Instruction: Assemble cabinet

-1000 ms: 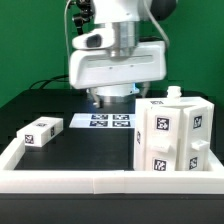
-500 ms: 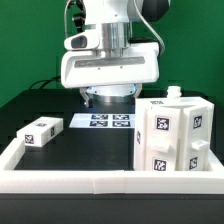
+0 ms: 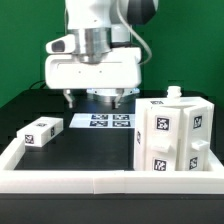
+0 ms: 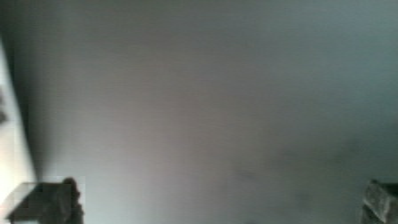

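Note:
The cabinet body [image 3: 176, 136], a large white box with black-and-white tags and smaller pieces on top, stands at the exterior view's right. A small white tagged block [image 3: 40, 131] lies at the exterior view's left. My gripper [image 3: 100, 98] hangs above the back of the table, left of the body and clear of both parts. Its fingers are spread wide with nothing between them. In the wrist view only the two dark fingertips [image 4: 43, 203] and a white, dark-marked edge at the left show at the picture's edges, with the gripper [image 4: 214, 205] over a blurred grey surface.
The marker board [image 3: 110, 121] lies flat on the black table under the gripper. A low white rim [image 3: 70, 180] edges the table at the front and sides. A green wall stands behind.
The arm has moved toward the exterior view's left and slightly down. The cabinet body and the small block have not moved.

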You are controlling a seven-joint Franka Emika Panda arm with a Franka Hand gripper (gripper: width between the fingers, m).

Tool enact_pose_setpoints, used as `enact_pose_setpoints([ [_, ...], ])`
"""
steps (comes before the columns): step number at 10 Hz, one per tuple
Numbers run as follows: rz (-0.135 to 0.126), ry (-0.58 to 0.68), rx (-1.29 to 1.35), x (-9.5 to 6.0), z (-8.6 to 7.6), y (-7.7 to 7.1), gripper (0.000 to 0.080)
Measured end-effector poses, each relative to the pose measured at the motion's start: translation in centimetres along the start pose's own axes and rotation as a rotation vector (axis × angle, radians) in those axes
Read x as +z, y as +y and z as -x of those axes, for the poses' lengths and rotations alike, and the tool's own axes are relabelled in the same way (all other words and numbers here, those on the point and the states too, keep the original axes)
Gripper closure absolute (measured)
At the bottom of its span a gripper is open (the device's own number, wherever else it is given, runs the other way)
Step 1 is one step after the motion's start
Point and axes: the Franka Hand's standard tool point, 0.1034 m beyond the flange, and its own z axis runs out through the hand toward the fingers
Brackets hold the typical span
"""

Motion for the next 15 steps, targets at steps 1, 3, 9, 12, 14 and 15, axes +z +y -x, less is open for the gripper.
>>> enact_pose_setpoints([
  [1,0.012,0.01,0.012,0.4,0.0,1.6,0.0002],
  [3,0.038,0.057,-0.055,-0.2,-0.9,4.9,0.0002],
  [9,0.034,0.04,-0.072,-0.1,-1.1,5.9,0.0002],
  [12,0.027,0.018,-0.058,0.9,-0.7,9.6,0.0002],
  [14,0.021,-0.003,-0.047,1.6,-0.6,10.8,0.0002],
  [15,0.02,-0.01,-0.045,2.0,-0.3,11.2,0.0002],
])
